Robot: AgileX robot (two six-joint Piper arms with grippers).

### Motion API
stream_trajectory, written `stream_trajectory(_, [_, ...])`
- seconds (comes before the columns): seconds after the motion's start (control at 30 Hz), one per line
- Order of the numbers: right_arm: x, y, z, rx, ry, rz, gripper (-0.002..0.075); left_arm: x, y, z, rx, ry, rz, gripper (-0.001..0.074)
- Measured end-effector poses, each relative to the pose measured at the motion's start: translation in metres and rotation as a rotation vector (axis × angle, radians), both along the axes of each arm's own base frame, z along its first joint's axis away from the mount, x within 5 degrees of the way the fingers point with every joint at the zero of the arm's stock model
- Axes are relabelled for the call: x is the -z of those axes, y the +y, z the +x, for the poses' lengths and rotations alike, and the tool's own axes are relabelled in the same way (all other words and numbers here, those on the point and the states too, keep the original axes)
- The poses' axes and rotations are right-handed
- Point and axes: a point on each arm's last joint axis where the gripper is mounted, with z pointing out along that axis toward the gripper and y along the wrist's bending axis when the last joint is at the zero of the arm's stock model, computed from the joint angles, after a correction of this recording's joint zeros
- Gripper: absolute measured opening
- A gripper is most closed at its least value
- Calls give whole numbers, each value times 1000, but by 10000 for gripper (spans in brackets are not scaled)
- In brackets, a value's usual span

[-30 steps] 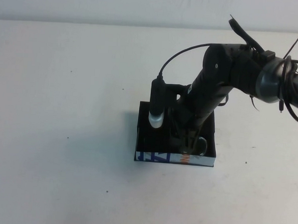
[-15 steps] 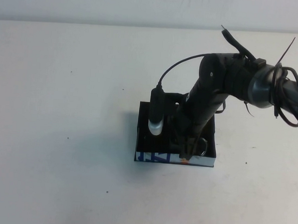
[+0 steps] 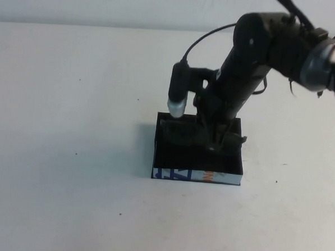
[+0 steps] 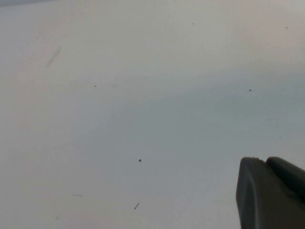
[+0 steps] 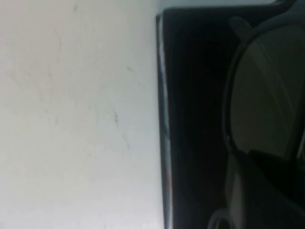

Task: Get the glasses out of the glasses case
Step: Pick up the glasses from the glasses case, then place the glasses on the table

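Note:
The glasses case (image 3: 196, 175) is a shallow black box on the white table, its white and blue printed side facing me. My right gripper (image 3: 214, 143) reaches down over the case and is shut on the dark-framed glasses (image 3: 177, 131), holding them a little above the box's rear half. The right wrist view shows a greyish lens of the glasses (image 5: 264, 90) over the black inside of the case (image 5: 195, 119). My left gripper (image 4: 269, 195) is out of the high view and shows only as a dark shape over bare table in the left wrist view.
The white table (image 3: 72, 126) spreads on all sides of the case. The right arm (image 3: 261, 46) and its cable come in from the upper right. A pale wall runs along the table's far edge.
My right gripper has risen and drawn back from the front of the case, lifting the glasses up out of the box.

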Motion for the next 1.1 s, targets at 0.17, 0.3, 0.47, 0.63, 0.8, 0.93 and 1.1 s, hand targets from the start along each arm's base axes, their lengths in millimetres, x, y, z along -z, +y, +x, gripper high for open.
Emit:
stream_trajectory(0.17, [-55,-14,-10,259,-2,92,55,0,0,0,0,0,0,-5])
stream_trajectory(0.3, [-80,-40,-11,572,49,167,55,0,0,0,0,0,0,-4])
stream_trajectory(0.47, [-83,-99,-17,982,156,197,55,0,0,0,0,0,0,-5])
stream_trajectory(0.63, [-51,-145,-58,1163,276,91,55,0,0,0,0,0,0,-4])
stream_trajectory(0.8, [-8,-165,-80,1315,330,26,55,0,0,0,0,0,0,-4])
stream_trajectory(0.93, [23,-167,-78,1359,299,61,55,0,0,0,0,0,0,-4])
stream_trajectory(1.1, [48,-165,-66,1375,283,72,54,0,0,0,0,0,0,-4])
